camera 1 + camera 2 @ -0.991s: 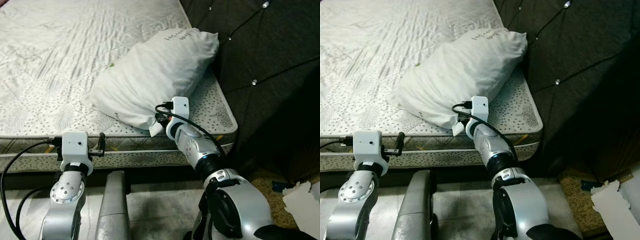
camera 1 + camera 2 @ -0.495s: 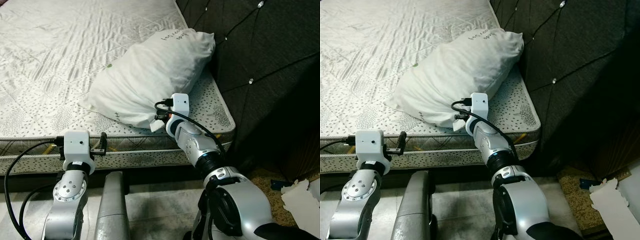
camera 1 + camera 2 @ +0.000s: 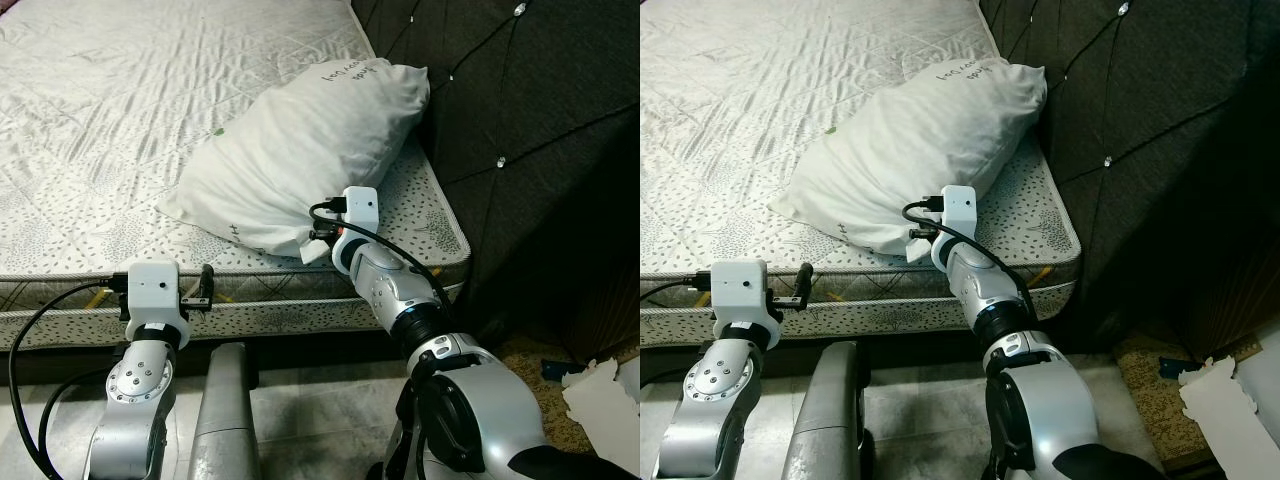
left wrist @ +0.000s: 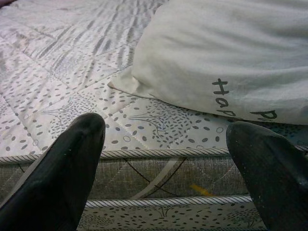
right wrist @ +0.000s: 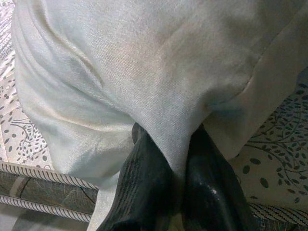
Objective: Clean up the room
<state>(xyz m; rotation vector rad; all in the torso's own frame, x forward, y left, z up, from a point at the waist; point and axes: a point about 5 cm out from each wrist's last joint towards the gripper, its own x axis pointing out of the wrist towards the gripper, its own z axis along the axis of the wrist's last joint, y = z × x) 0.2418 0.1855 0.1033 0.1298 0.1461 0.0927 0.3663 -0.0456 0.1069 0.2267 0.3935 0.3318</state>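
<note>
White pillow [image 3: 300, 160] beside dark tufted headboard [image 3: 520, 130] on mattress [image 3: 100, 130]

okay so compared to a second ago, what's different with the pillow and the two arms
Very little. The whole view shifted slightly early in that second, which is camera motion. The right tool stays pinched on the near corner of the white pillow, and the pillow lies as before on the mattress against the dark headboard. The left tool still hovers open by the mattress edge, holding nothing.

Open mattress [image 3: 120, 110] lies left of the pillow [image 3: 300, 150]; the dark headboard [image 3: 520, 130] blocks the right.
</note>
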